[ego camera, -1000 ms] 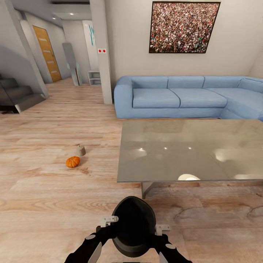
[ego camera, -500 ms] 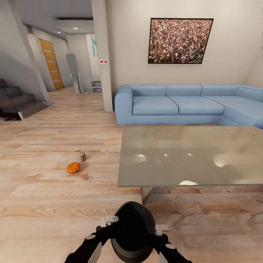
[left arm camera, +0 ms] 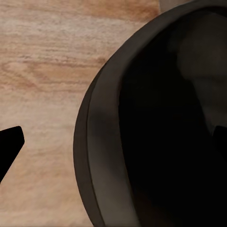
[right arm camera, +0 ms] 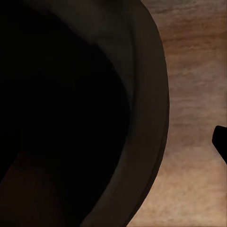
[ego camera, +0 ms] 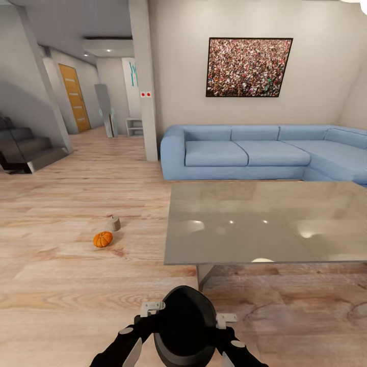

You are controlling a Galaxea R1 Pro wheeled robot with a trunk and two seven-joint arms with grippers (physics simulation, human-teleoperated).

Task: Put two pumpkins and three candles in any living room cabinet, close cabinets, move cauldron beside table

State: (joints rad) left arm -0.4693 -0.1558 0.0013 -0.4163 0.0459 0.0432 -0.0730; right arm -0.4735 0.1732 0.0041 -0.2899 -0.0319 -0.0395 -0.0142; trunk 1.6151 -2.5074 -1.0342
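The black cauldron [ego camera: 184, 323] sits between the two arms, low and near in the head view, its mouth facing up. The left hand [ego camera: 152, 308] is at its left rim and the right hand [ego camera: 227, 319] at its right rim. Both appear to grasp the pot, but whether each is clenched I cannot tell. The wrist views show mostly rim and dark interior.

Just beyond the pot is the near-left corner of the glass surface [ego camera: 265, 224], with its leg below. Driving forward could knock the pot against that edge or leg and twist it loose, since each hand seems to hold only a thin lip.

Further left on the floor [ego camera: 61, 285] lie a pumpkin [ego camera: 102, 239] and, just beside it, a candle [ego camera: 114, 223]. A wide turn could roll them away.
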